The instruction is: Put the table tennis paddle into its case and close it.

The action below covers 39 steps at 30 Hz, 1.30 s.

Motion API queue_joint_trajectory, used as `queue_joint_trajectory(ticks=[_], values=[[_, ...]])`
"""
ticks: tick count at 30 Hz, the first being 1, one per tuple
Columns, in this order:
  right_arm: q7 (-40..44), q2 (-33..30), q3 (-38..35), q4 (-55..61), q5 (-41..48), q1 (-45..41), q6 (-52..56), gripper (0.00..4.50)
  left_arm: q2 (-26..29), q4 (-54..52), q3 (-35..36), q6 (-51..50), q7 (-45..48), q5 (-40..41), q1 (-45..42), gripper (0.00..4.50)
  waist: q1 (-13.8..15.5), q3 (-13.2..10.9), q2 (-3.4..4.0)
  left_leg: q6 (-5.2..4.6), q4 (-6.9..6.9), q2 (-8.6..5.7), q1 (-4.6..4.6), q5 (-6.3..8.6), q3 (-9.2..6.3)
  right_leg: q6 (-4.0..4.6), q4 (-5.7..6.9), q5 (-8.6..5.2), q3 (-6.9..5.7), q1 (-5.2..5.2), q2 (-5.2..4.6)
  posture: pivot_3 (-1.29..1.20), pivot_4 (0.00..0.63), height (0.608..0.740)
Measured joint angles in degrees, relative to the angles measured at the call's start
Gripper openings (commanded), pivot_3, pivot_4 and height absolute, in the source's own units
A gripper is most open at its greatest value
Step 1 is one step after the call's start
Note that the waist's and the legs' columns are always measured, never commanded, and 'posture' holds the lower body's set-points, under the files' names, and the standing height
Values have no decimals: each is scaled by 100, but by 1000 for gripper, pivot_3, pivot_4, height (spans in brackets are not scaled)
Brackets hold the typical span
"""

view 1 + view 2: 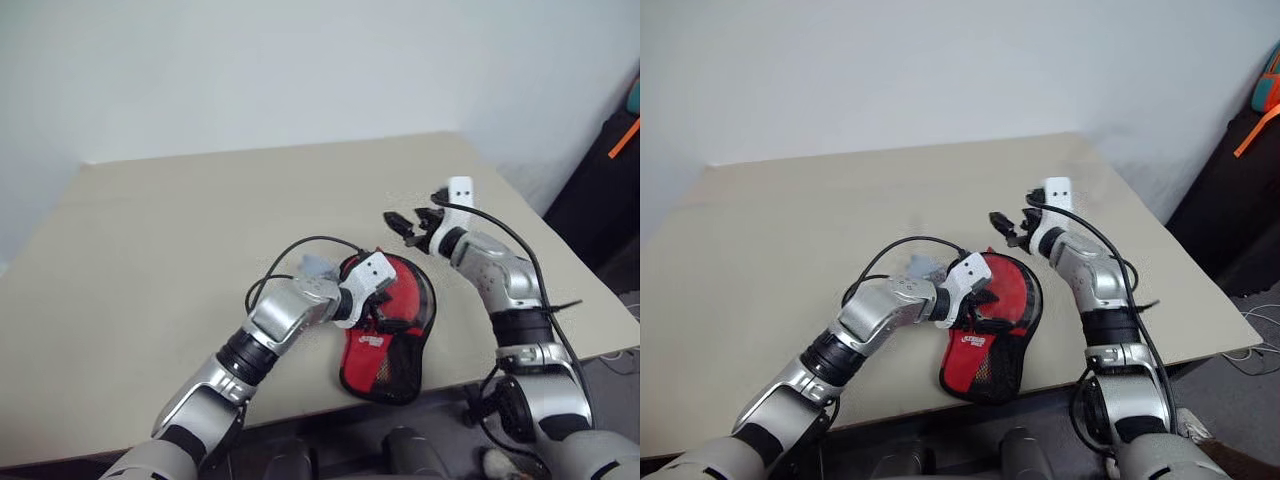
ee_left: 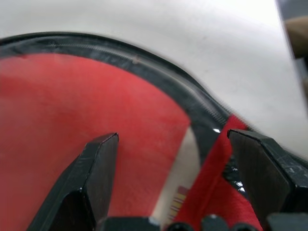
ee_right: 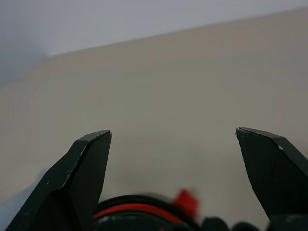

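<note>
**Left wrist view: jaws inside the case rim, nothing gripped yet**

Left wrist view puts you right over the flat paddle-shaped zip case with black piping and see-through mesh [image 2: 192, 103]. Through it, or past its open edge, you see the red rubber face of the round table tennis paddle [image 2: 72, 120]. I can't tell whether the zip is closed.

In the head views the case [image 1: 392, 330] lies flat near the front edge of the beige table [image 1: 150, 260], round end away from you, narrow handle end toward the edge. The paddle looks to be inside or lying on it, with red showing across the whole outline.

Jaws:
- Left gripper [image 2: 173, 139]: part open, one finger over the red face, the other just inside the piping. It holds nothing.
- Right gripper [image 1: 415, 222]: open fully and empty, hovering above the table just beyond the case's round end.

Handling, my read:
- The paddle is light and rigid, with a grippy rubber face. It won't slip, but it drags on fabric.
- The case is soft and floppy. Mesh and piping buckle if pushed and only hold shape over the blade.
- Pinch the piping or zip tape, not the mesh.
- Pin the case with one gripper near the rim and pull the zip tab with the other, or the pouch will slide toward the edge.
</note>
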<state>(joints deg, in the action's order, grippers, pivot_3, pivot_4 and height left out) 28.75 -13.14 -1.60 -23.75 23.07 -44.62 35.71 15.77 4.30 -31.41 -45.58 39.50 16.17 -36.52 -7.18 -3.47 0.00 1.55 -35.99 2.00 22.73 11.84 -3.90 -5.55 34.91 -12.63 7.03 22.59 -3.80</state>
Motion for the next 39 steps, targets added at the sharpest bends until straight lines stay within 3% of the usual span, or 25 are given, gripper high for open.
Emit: queue_joint_trajectory(ticks=[9,16,23,39], values=[[1578,432,514,-2572,-405,-1789,-129,4500,-179,64,64,-99,8,-255,24,3822,-9,1,1,0,-4,0,-8,0,-5,-11,9,5,-4,-7,1,0,0,740],[2592,825,822,-4162,-1021,-2686,-396,4500,-312,42,136,-97,-43,-427,143,3822,-2,5,-3,1,-11,0,-10,1,-11,-13,15,5,-9,-14,1,0,0,740],[3247,1054,1227,-4696,-1830,-3052,-417,4500,-440,3,187,-90,-159,-514,298,3822,3,26,-8,3,-14,-2,-12,2,-18,-20,32,-1,-13,-16,1,0,0,740],[3247,1327,1347,-4894,-2878,-3124,-432,4500,-577,78,199,-22,-267,-685,455,3822,3,161,-23,19,-22,-3,-26,11,-35,-17,79,-36,-27,-20,1,0,0,740]])
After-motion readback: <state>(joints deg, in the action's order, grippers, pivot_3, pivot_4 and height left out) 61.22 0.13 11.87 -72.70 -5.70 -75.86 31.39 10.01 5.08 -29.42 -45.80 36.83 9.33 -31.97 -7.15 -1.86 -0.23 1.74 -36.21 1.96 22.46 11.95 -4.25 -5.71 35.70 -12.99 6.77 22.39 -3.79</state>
